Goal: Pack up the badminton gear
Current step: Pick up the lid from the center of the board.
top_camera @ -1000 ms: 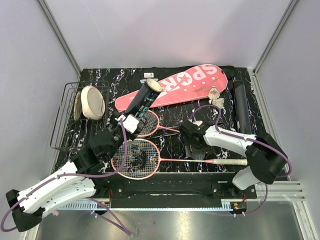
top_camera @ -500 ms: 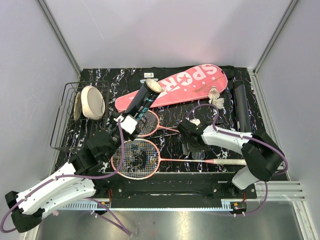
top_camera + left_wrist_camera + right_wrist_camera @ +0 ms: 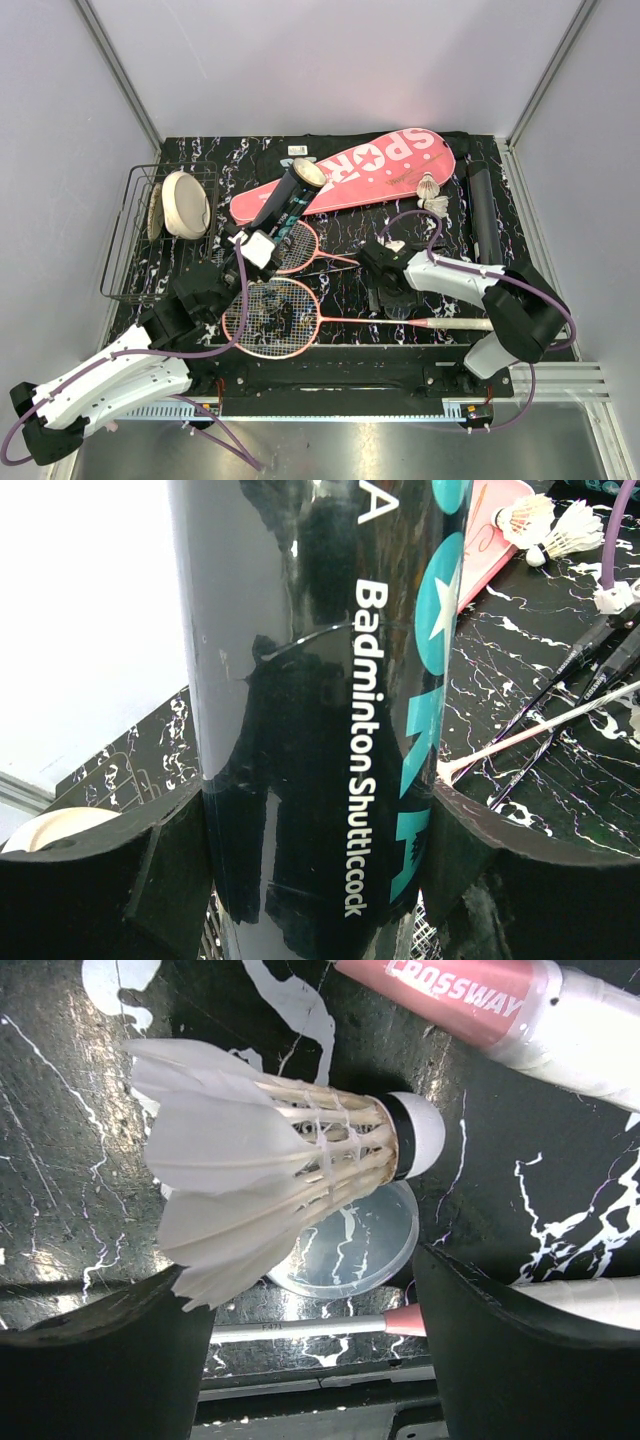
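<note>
Left claw (image 3: 318,820): closed on the dark shuttlecock tube (image 3: 300,680), one finger against each side. The tube runs forward past the fingertips, and its far end is over the pink SPORT racket case (image 3: 370,170).

Right claw (image 3: 300,1280): jaws wide, holding nothing. A white feather shuttlecock (image 3: 270,1170) lies crosswise just ahead of the fingertips, cork toward one finger, feathers toward the other. A clear round lid (image 3: 355,1245) sits between the fingers, partly hidden behind the shuttlecock. The CROSSWAY racket handle (image 3: 480,1000) is further ahead.
</note>
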Controlling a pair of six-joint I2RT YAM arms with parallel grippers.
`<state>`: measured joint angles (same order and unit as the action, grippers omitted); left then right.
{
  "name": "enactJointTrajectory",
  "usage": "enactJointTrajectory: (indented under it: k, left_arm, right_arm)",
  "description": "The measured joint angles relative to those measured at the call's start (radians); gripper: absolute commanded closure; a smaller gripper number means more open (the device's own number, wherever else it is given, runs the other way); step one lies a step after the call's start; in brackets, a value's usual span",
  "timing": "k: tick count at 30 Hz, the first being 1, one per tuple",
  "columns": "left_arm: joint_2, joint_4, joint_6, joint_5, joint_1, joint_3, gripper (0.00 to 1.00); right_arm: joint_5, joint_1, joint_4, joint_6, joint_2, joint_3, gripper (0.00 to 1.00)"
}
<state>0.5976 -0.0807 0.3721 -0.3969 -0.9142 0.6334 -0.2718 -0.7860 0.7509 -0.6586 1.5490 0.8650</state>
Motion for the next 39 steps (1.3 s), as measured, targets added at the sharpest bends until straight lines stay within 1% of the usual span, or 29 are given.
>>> enactJointTrajectory:
  k: [4, 6, 8, 10, 11, 14, 17, 21, 24, 28, 33, 36, 37, 38, 39]
  left_arm:
    - [0.0, 0.0, -0.001, 0.002, 0.0, 0.0, 1.0]
    - [0.0, 0.0, -0.002, 0.002, 0.0, 0.0, 1.0]
    - [0.001, 0.0, -0.003, 0.003, 0.0, 0.0, 1.0]
    - [0.004, 0.0, -0.004, 0.005, 0.0, 0.0, 1.0]
    - [0.005, 0.0, -0.004, 0.005, 0.0, 0.0, 1.0]
    - [0.011, -0.001, -0.004, 0.009, 0.0, 0.0, 1.0]
    - [0.011, -0.001, -0.004, 0.013, 0.0, 0.0, 1.0]
    - [0.011, -0.001, -0.004, 0.018, 0.0, 0.0, 1.0]
    - [0.011, -0.001, -0.003, 0.019, 0.0, 0.0, 1.0]
    - [0.008, -0.001, -0.003, 0.021, 0.0, 0.0, 1.0]
    - [0.0, -0.001, -0.003, 0.023, 0.0, 0.0, 1.0]
    - [-0.001, -0.001, -0.003, 0.023, 0.0, 0.0, 1.0]
    - [-0.001, -0.001, -0.003, 0.023, 0.0, 0.0, 1.0]
    - [-0.001, -0.001, -0.003, 0.023, 0.0, 0.0, 1.0]
    - [-0.001, -0.001, -0.003, 0.023, 0.0, 0.0, 1.0]
  right_arm:
    - [-0.002, 0.0, 0.002, -0.014, -0.004, -0.003, 0.36]
    - [-0.004, 0.0, 0.002, -0.019, -0.007, -0.006, 0.4]
    - [-0.006, 0.0, 0.002, -0.024, -0.015, -0.011, 0.32]
    - [-0.006, 0.0, 0.002, -0.028, -0.028, -0.015, 0.16]
    - [-0.006, 0.0, 0.001, -0.031, -0.035, -0.016, 0.13]
    - [-0.007, 0.001, -0.004, -0.039, -0.064, -0.023, 0.09]
    - [-0.007, 0.014, -0.011, -0.058, -0.119, -0.042, 0.09]
    - [0.022, 0.094, -0.066, -0.069, -0.193, -0.104, 0.07]
    - [0.042, 0.13, -0.097, -0.066, -0.199, -0.134, 0.06]
    - [0.09, 0.132, -0.14, -0.054, -0.171, -0.14, 0.06]
    - [0.109, 0.132, -0.177, -0.046, -0.139, -0.15, 0.12]
    - [0.099, 0.132, -0.169, -0.044, -0.122, -0.138, 0.18]
    - [0.096, 0.131, -0.162, -0.044, -0.111, -0.129, 0.22]
    - [0.089, 0.129, -0.154, -0.045, -0.101, -0.122, 0.3]
    - [0.081, 0.128, -0.148, -0.045, -0.094, -0.116, 0.33]
